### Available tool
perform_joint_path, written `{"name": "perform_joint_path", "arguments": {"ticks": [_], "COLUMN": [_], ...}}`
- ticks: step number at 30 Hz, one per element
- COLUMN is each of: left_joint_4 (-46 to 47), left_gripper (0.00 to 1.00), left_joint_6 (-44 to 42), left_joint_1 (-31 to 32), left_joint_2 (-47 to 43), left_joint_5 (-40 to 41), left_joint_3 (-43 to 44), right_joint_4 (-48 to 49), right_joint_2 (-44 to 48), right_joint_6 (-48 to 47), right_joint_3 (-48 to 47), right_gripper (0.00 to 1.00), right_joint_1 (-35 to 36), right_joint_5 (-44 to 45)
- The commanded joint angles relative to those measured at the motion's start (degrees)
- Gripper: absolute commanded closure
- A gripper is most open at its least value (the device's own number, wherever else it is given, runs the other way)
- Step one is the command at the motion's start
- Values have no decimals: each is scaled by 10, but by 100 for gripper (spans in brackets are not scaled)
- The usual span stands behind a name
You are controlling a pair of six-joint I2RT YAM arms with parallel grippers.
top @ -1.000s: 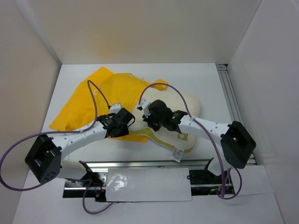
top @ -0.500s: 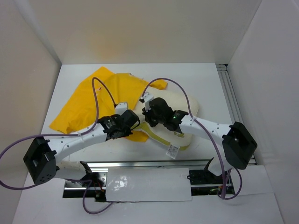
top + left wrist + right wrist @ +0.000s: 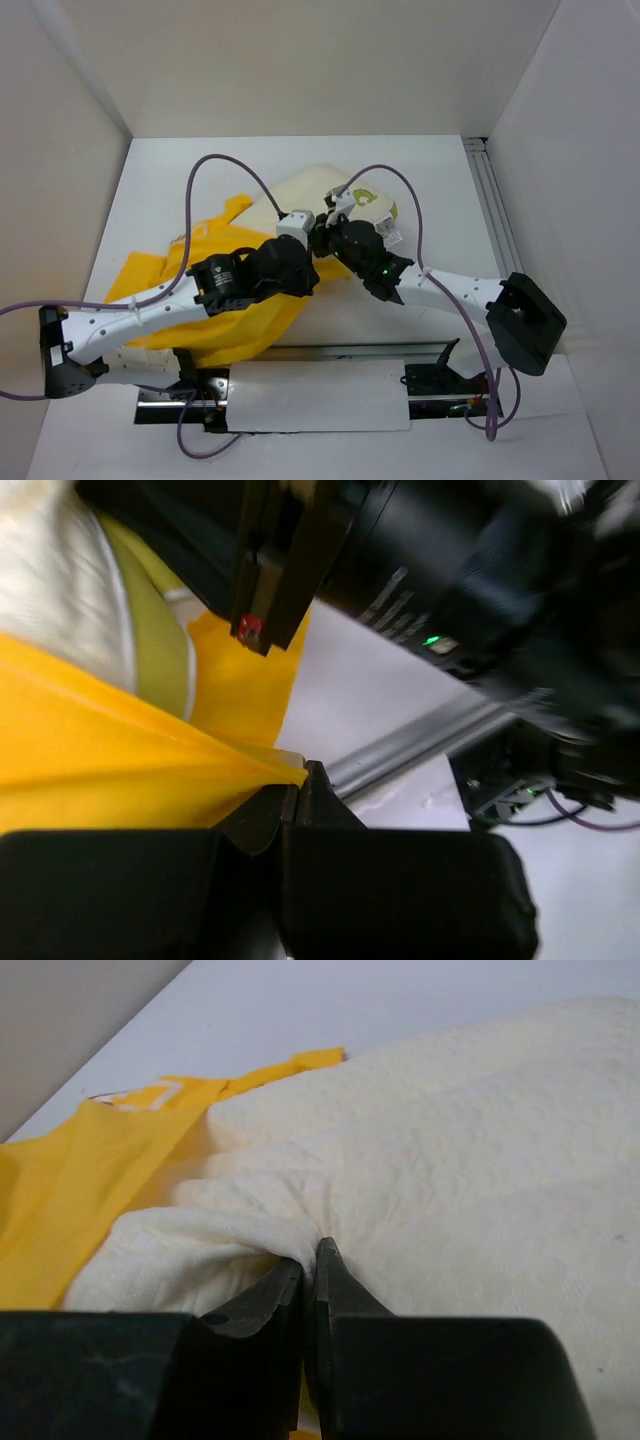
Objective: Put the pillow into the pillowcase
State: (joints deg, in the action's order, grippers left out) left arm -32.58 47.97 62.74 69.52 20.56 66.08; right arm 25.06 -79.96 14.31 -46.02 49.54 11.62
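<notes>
Since the earlier frame, the pillow [image 3: 310,190] has been carried from the 4 o'clock side of the table [image 3: 440,170] to about 12 o'clock of centre. The pillowcase [image 3: 235,325] has been dragged from 10 o'clock down to 7 o'clock, and the left fingers have gone from apart to closed.

Grip: the left gripper [image 3: 300,776] is clamped on a hem of yellow pillowcase fabric. The right gripper [image 3: 310,1256] is pinched together on a small fold of the pillow's cover.

Position: the pillow's left end is lying between the pillowcase's layers, partly inside its mouth. Insertion is judged to have begun.

Risks:
- The pillow is held by a thin pucker of cloth only, and slippage is likely under a hard pull.
- The pillowcase is held at one point, so its mouth may collapse.
- The two wrists are nearly touching at centre, and a collision or a cable snag is possible.
- Fabric at 6 to 7 o'clock reaches the near rail [image 3: 330,352] and could catch there.

Room: bare table is available from 12 round to 3 o'clock, bounded by the walls and a side rail [image 3: 497,215].
</notes>
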Motion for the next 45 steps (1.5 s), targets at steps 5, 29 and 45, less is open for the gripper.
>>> {"name": "perform_joint_path", "arguments": {"ticks": [5,29,45], "left_joint_4": [40,-173,-50], "left_gripper": [100,0,0], "left_joint_6": [27,-56,-295], "left_joint_1": [12,-411,-588], "left_joint_2": [-15,177,431], "left_joint_5": [-48,-50,-195], "left_joint_3": [-23,198,322], "right_joint_4": [197,-200,-511], "right_joint_2": [24,-30,-460], "right_joint_6": [76,-144,-488], "right_joint_3": [135,-142,-649], "right_gripper": [100,0,0], "right_joint_1": [30,-124,-171], "right_joint_5": [-63,-141,-448]}}
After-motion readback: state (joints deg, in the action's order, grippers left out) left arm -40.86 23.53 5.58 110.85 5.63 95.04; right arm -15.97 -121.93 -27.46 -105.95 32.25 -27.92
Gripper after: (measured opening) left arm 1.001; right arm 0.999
